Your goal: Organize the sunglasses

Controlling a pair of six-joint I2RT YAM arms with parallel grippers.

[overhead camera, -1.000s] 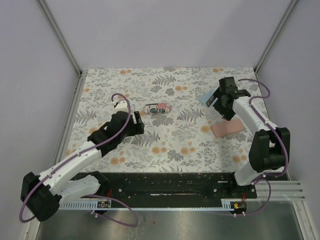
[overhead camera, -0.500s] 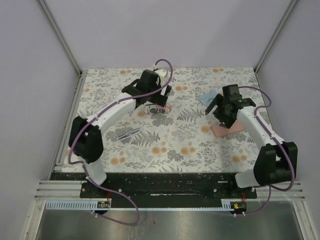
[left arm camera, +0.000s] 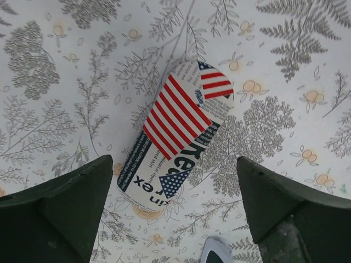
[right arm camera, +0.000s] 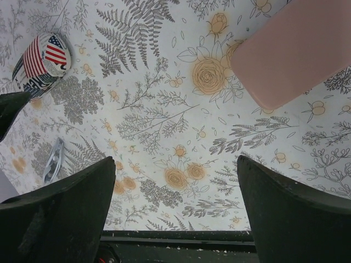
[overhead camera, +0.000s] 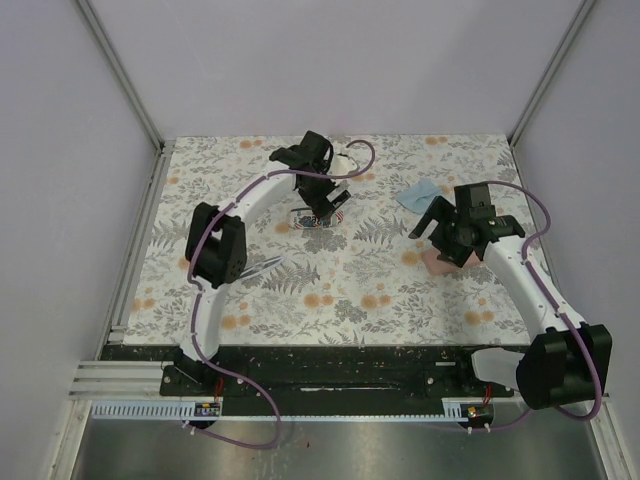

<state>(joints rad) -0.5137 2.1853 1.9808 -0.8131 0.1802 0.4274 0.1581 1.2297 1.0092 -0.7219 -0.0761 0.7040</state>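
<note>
Here, left hand [left arm camera: 174, 161] wide open, empty.

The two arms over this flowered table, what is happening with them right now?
The left end effector hangs open over the flag-printed case, holding nothing. The right end effector is open too, near the pink case. The silvery sunglasses lie on the table, untouched.

Flag-printed case [left arm camera: 175, 137] on floral tablecloth [overhead camera: 380, 290], pink oblong case [right arm camera: 290, 55] and pale blue cloth [overhead camera: 418, 195] rightward.
</note>
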